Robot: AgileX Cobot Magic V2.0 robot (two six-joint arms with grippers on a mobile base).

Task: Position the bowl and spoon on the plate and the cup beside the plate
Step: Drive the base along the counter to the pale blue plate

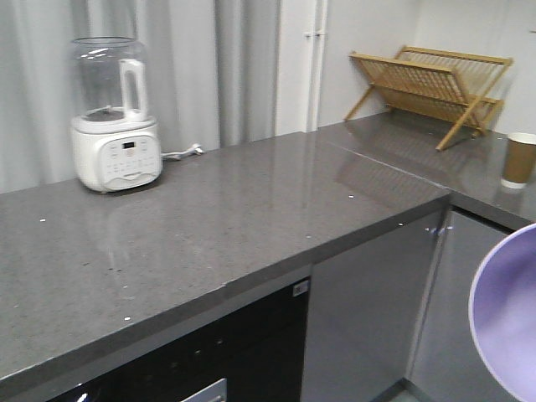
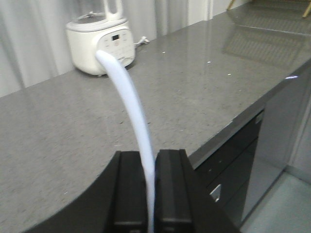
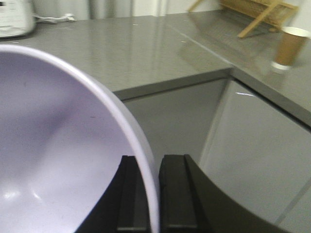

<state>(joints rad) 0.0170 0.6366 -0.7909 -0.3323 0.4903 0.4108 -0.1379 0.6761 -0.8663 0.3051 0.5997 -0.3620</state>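
Left end effector (image 2: 151,162): the two black fingers (image 2: 130,189) are closed down to a thin gap on the spoon (image 2: 127,99). It is seen edge-on as a pale blue-white curved strip that rises from between the fingers and arcs up to the left. It is held in the air in front of the grey counter (image 2: 194,92), touching no surface.

Right end effector (image 3: 148,167): it is clamped on the rim of the bowl (image 3: 53,160), one finger inside and one outside the wall. The lavender inside of the bowl fills the left of the right wrist view. In the front view the bowl (image 1: 512,314) sits at the lower right edge, off the counter and in front of the grey cabinet doors (image 1: 368,310).

The cup (image 1: 519,159) stands upright on the right-hand section of the counter, near a wooden dish rack (image 1: 435,88). A white appliance with a clear jug (image 1: 115,126) stands at the back left.
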